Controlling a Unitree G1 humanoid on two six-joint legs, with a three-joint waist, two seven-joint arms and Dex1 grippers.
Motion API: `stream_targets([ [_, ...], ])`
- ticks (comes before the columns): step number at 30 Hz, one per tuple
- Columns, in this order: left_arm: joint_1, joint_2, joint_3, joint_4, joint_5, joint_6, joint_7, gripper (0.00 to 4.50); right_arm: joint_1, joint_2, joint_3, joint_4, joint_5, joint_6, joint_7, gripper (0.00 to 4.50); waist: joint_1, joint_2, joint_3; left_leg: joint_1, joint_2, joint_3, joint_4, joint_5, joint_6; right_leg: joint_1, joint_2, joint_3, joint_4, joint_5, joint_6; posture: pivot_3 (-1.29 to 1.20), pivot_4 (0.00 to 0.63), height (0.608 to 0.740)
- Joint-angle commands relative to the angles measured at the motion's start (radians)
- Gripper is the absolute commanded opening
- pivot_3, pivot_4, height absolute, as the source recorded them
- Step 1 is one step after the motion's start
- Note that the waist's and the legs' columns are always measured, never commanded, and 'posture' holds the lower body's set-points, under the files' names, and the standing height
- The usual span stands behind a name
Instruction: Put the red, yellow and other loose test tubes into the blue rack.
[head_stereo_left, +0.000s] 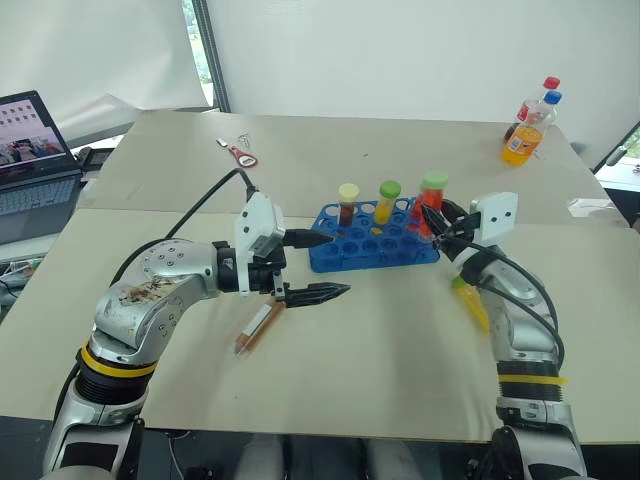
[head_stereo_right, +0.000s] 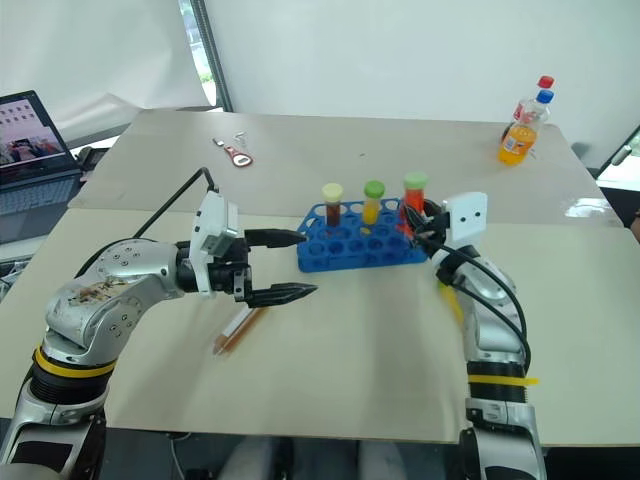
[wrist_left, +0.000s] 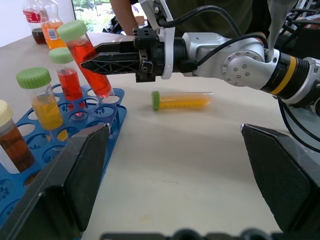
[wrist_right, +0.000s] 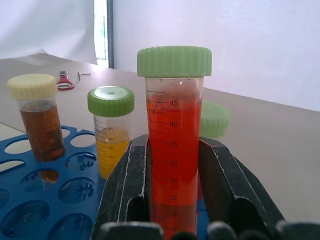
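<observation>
Left wrist view: it looks across the table (wrist_left: 200, 165) at the right tool (wrist_left: 107, 59). It shows two red tubes side by side, and a yellow tube (wrist_left: 181, 100) with a green cap lying flat on the table under the right arm. A person's arm (wrist_left: 124, 15) is at the far edge.
Right wrist view: it looks from close up at the held red tube (wrist_right: 175, 140). You can read the marks on its side and see black fingers (wrist_right: 125, 185) on both sides of it. A blurry green cap (wrist_right: 215, 119) peeks out behind it.
Eye views: they show the whole table, with a laptop (head_stereo_left: 35, 160) at the far left, drink bottles (head_stereo_left: 530, 125) at the far right, and a small red thing (head_stereo_left: 240, 155) at the back.
Right tool: it is clenched on the red tube with the green cap. The tube leans a bit, and its bottom end is at a hole in the right end of the blue rack (head_stereo_left: 375, 240).
Left tool (head_stereo_left: 318, 266): it is released, with its two fingers spread wide. It holds nothing and hangs just to the left of the rack, pointing at it.
Blue rack: it sits in the middle of the table. A brown tube (head_stereo_left: 347, 205) with a pale cap and a yellow-filled tube (head_stereo_left: 386, 202) with a green cap stand in it.
Loose tube on the left (head_stereo_left: 258, 328): it lies flat on the table under the left tool, with brownish liquid in it.
</observation>
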Motion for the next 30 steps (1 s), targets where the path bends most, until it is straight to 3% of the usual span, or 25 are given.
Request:
stream_targets([
  [1,-0.001,-0.006,0.009,-0.027,0.0,-0.021,0.01,4.5,0.01,0.01,0.007,-0.041,-0.004,-0.042,-0.035,0.95,0.0,0.0,0.0,0.0,0.0,0.0,0.0,0.0,0.0,0.0,0.0,0.0,0.0,0.0,0.0,0.0,0.15,0.706],
  [12,-0.008,-0.016,0.009,-0.026,-0.006,-0.014,0.024,4.5,0.064,-0.017,0.007,-0.109,-0.035,-0.081,-0.112,0.95,0.0,0.0,0.0,0.0,0.0,0.0,0.0,0.0,0.0,0.0,0.0,0.0,0.0,0.0,0.0,0.0,0.15,0.706],
  [30,-0.029,-0.028,0.004,-0.017,0.002,-0.005,0.051,4.5,0.076,0.051,0.059,-0.115,-0.032,-0.082,-0.172,0.95,-0.002,0.0,0.0,0.0,0.0,-0.001,0.0,0.0,0.0,0.0,0.0,0.0,0.0,0.0,0.0,0.0,0.15,0.706],
])
